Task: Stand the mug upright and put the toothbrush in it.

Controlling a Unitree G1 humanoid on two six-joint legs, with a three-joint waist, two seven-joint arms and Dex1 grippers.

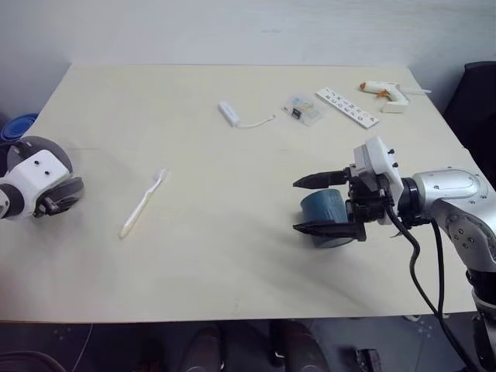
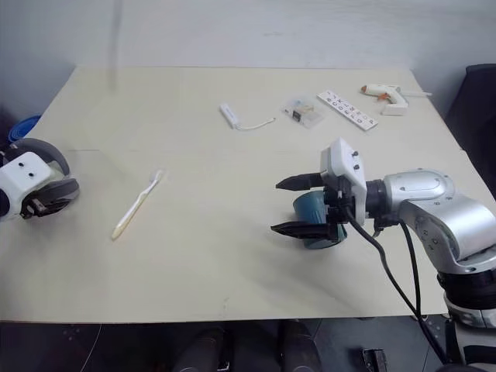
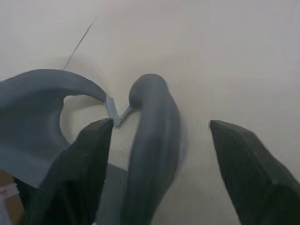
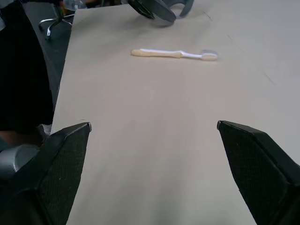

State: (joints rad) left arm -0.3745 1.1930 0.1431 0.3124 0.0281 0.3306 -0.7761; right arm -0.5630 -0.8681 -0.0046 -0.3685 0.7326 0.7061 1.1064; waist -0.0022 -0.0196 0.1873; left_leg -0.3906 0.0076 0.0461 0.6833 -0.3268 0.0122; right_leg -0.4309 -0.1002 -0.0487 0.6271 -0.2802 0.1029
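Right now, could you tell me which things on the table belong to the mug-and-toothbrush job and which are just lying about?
For the job:
- mug
- toothbrush

Lying about:
- white adapter stick with cable
- clear packet
- white strip
- glue gun

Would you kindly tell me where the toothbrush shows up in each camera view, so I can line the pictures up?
Left eye view: toothbrush lies left of centre on the table, bristles toward the far edge.
Right eye view: left of centre again.
Left wrist view: not in it.
Right wrist view: near the top, lying crosswise.
Shared landmark: the right gripper, its open fingers aimed toward the toothbrush.
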